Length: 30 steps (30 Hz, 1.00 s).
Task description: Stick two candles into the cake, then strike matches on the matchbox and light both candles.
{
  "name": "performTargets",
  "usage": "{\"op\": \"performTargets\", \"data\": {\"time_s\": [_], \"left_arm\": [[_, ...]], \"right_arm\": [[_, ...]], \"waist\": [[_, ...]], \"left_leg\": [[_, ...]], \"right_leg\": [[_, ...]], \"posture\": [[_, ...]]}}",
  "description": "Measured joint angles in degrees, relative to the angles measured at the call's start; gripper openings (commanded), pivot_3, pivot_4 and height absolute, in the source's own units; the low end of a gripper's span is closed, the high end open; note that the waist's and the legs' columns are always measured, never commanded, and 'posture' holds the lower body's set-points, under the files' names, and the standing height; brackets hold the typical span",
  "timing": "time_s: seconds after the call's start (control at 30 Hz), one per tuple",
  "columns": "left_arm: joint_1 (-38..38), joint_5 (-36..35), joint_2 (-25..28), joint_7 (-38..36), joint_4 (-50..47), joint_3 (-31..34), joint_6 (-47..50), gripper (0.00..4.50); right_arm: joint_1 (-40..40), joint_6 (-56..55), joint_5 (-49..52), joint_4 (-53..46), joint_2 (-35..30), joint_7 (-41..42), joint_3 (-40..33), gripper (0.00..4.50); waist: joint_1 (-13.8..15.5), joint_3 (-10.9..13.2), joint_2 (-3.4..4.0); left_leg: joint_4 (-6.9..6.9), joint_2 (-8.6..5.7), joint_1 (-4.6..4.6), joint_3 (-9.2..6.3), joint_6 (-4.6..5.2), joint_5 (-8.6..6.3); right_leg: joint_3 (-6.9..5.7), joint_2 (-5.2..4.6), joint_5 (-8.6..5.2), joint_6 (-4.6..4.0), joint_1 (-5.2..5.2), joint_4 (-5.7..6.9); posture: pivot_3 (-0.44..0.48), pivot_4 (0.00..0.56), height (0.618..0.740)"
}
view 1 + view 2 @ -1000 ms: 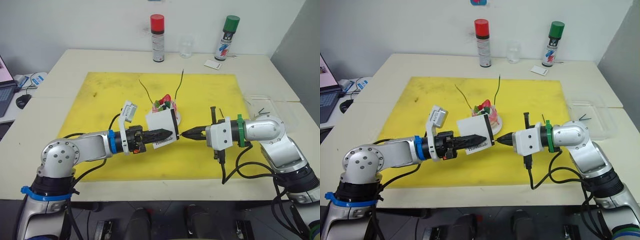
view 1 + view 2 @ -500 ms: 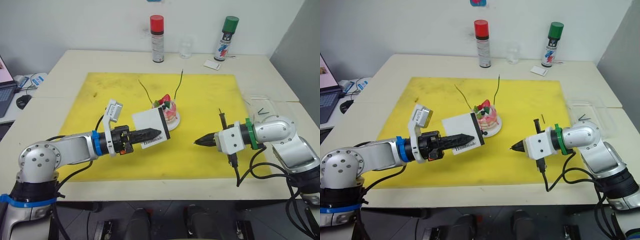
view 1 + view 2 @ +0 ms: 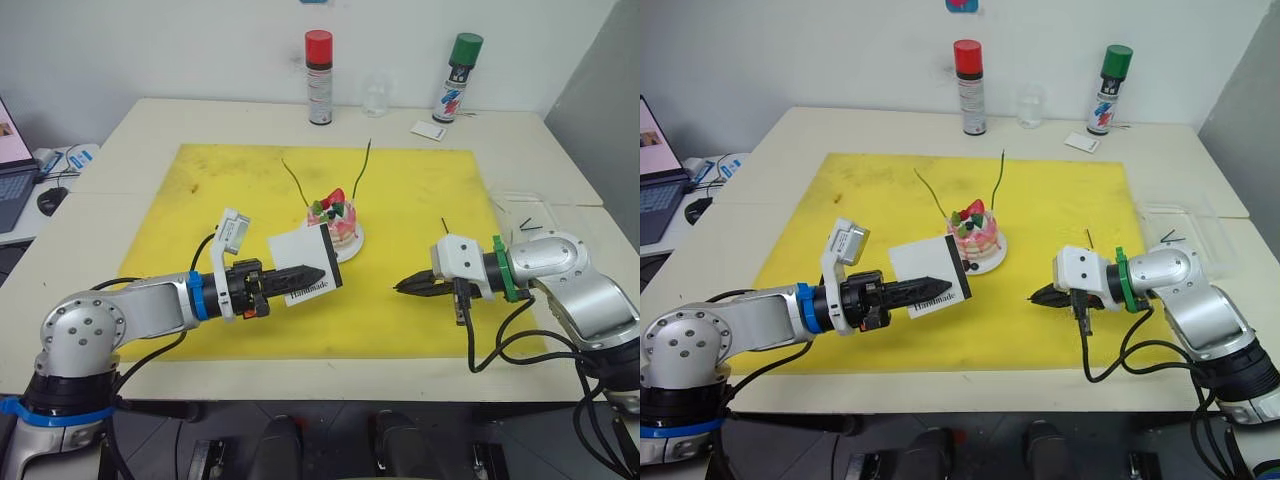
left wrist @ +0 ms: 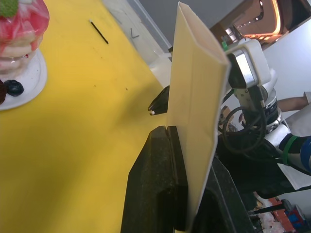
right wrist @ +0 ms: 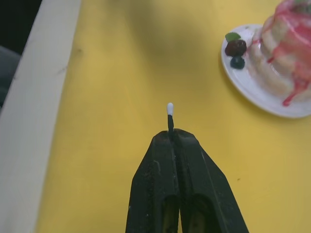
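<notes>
Right end effector (image 5: 171,133) pinches a short dark white-tipped match (image 5: 169,115).

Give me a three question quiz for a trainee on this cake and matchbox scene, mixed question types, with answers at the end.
1. True or false: both candles already stand in the cake.
2. Multiple choice: the left tool is shut on A) a spray can, B) the matchbox, C) the white plate.
3. Fill in: the right tool pinches a ____ whose pale tip sticks out past the fingertips.

Key: 1 true; 2 B; 3 match. The right tool hangs over the yellow mat, apart from the matchbox.
</notes>
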Motion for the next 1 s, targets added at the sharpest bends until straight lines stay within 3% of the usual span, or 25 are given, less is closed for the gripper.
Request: {"op": "performTargets", "data": {"time_s": [0.23,0.67,0.9,1.0], "left_arm": [[-0.2,0.6,-0.1,0.0,-0.5,-0.3,0.0,0.00],[-0.4,1.0,-1.0,0.2,-0.6,-0.3,-0.6,0.00],[0.4,1.0,-0.8,0.2,-0.9,-0.3,-0.7,0.00],[0.4,0.9,-0.8,0.3,-1.0,-0.3,-0.8,0.00]], "right_arm": [[-5.0,15.3,0.7,6.0,3.4,-1.1,4.3,0.02],[-6.6,15.3,0.6,10.3,4.7,-2.0,4.2,4.47],[3.3,1.0,4.8,6.6,6.5,-1.4,-4.9,4.49],[6.7,-9.9,4.2,8.8,10.1,-1.2,-5.2,3.90]], "waist": [[-0.1,0.0,0.00],[-0.1,0.0,0.00],[0.0,0.0,0.00],[-0.3,0.0,0.00]], "left_leg": [[0.01,0.00,0.00,0.02,0.00,0.00],[0.00,-0.01,-0.11,0.01,0.00,0.00],[-0.02,0.00,-0.13,-0.01,0.00,-0.01],[0.01,0.01,-0.12,0.00,0.01,0.00]], "right_leg": [[0.02,0.01,0.01,0.01,-0.02,0.01],[0.00,0.01,0.01,0.03,-0.09,-0.02],[-0.03,0.02,0.05,0.14,-0.09,-0.02],[0.00,0.04,0.04,0.11,-0.09,0.00]], "posture": [[0.000,0.150,0.740],[0.000,0.150,0.740],[0.000,0.150,0.740],[0.000,0.150,0.740]]}}
